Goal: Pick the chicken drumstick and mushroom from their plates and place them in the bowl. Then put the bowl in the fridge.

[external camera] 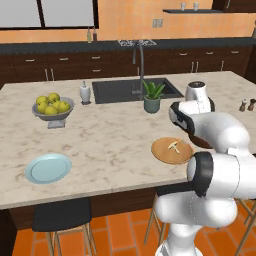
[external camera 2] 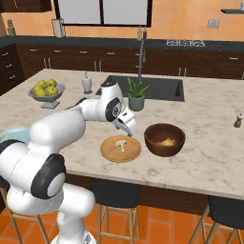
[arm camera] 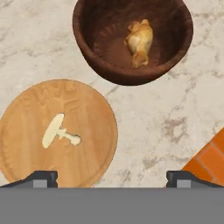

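Observation:
The chicken drumstick (arm camera: 140,40) lies inside the dark brown bowl (arm camera: 92,52), which stands on the island counter just right of the tan wood-like plate (arm camera: 92,113). On that plate the pale mushroom (arm camera: 59,131) lies on its side. My gripper (arm camera: 111,177) hovers open above the counter, over the gap between plate and bowl, with nothing between its fingers. From the right base view, the gripper (external camera 2: 127,125) hangs over the far edge of the tan plate (external camera 2: 112,153), left of the bowl (external camera 2: 152,143). The light blue plate (external camera: 48,168) is bare. The fridge is out of view.
A grey footed bowl of yellow-green fruit (external camera: 52,107) stands at the far left. A soap dispenser (external camera: 85,93), a sink (external camera: 120,90) and a potted plant (external camera: 152,97) sit behind. Salt and pepper shakers (external camera: 247,105) are at the right. Stools (external camera 2: 114,193) stand below the counter's front edge.

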